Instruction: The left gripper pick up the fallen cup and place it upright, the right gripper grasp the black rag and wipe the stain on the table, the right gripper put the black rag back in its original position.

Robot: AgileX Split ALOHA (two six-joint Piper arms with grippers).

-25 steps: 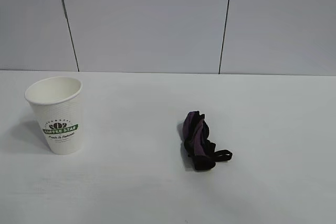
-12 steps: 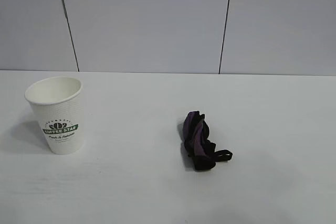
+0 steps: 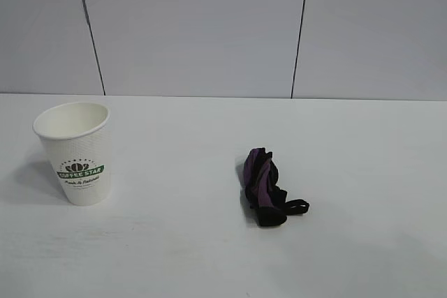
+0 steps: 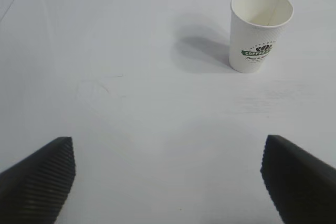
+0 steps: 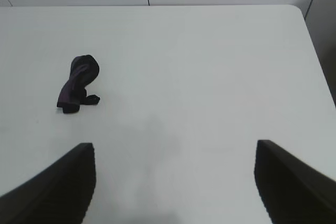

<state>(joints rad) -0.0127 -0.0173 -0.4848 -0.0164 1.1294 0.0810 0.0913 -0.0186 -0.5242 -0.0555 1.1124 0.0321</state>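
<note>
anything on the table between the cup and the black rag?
Nothing: in the exterior view only bare white table lies between the upright cup and the black rag. No stain shows there.

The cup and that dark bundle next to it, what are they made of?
The cup looks like white paper: matte, with a fine dimpled texture and a printed green logo. The black rag seems to be soft cloth, black with purple folds and a thin loop strap; its bunched creases suggest fabric, though the exact fibre cannot be told.
</note>
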